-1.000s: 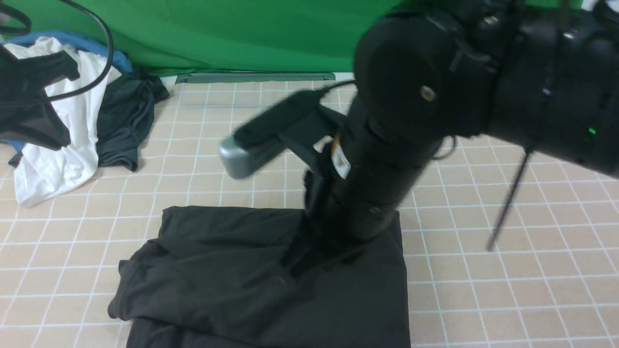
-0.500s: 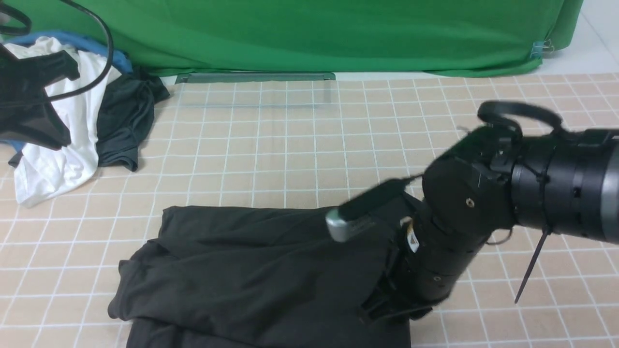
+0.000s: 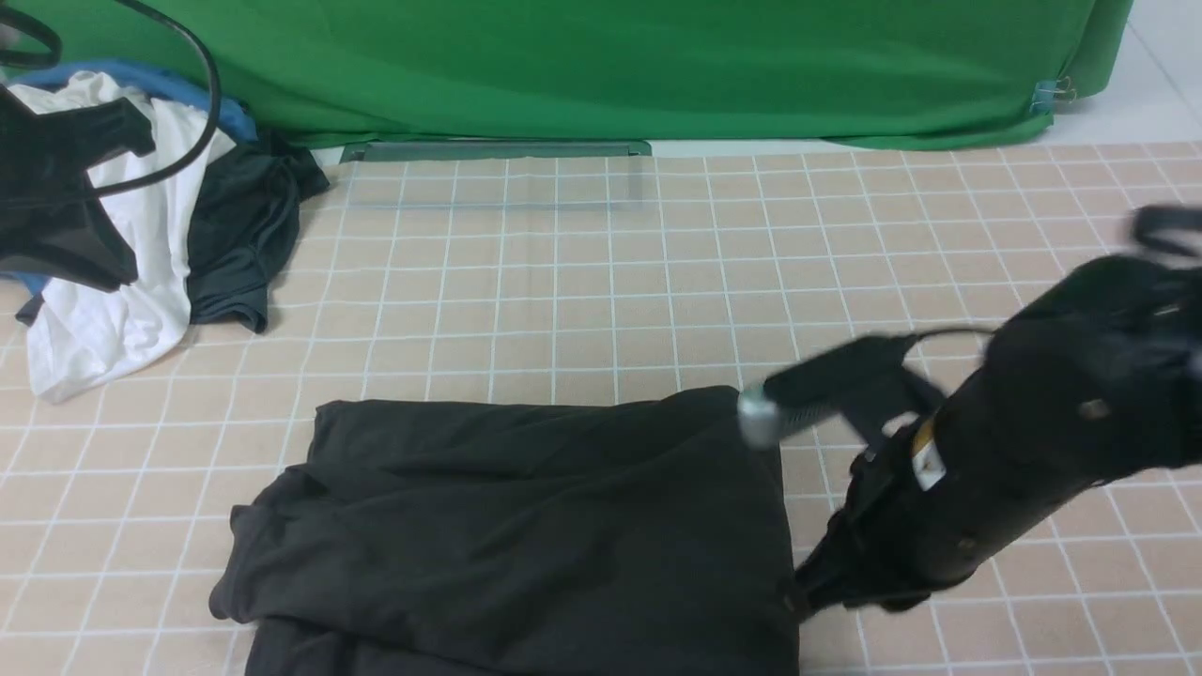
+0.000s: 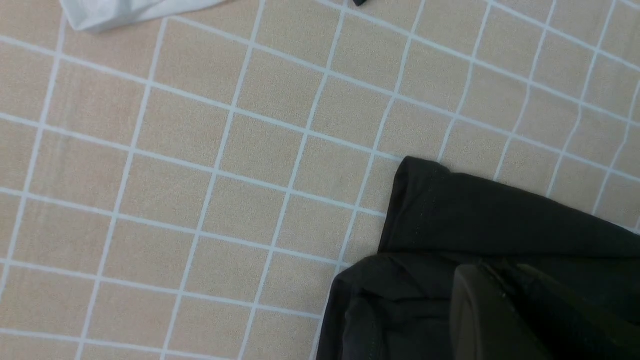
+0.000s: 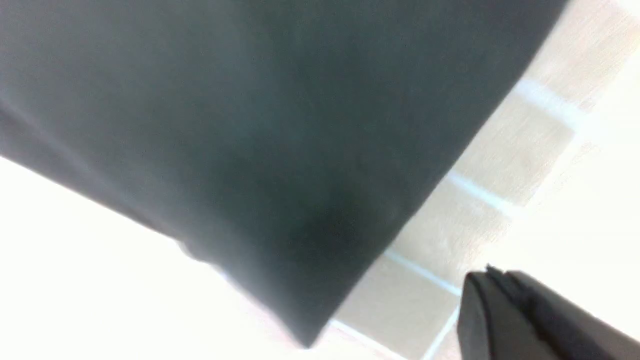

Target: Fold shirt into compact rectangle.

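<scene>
The black shirt (image 3: 526, 526) lies folded in a rough rectangle on the checked mat, near the front edge, with bunched layers at its left side. My right gripper (image 3: 798, 596) hangs low just off the shirt's right edge. In the right wrist view its fingers (image 5: 492, 285) are pressed together with nothing between them, and the shirt (image 5: 250, 125) lies beside them. Seen from the left wrist, my left gripper (image 4: 505, 285) is shut and empty, held above the shirt's far-left corner (image 4: 450, 215). The shirt's print and label are hidden.
A white garment (image 3: 122, 282), a dark grey garment (image 3: 244, 235) and a blue cloth (image 3: 141, 80) are piled at the far left. A green backdrop (image 3: 610, 66) closes the back. My left arm (image 3: 56, 207) and its cable (image 3: 202, 103) hang over that pile.
My right arm has swung from above the shirt's middle down and to the right, off its right edge. The shirt's right half now lies flat. The left arm has not moved.
</scene>
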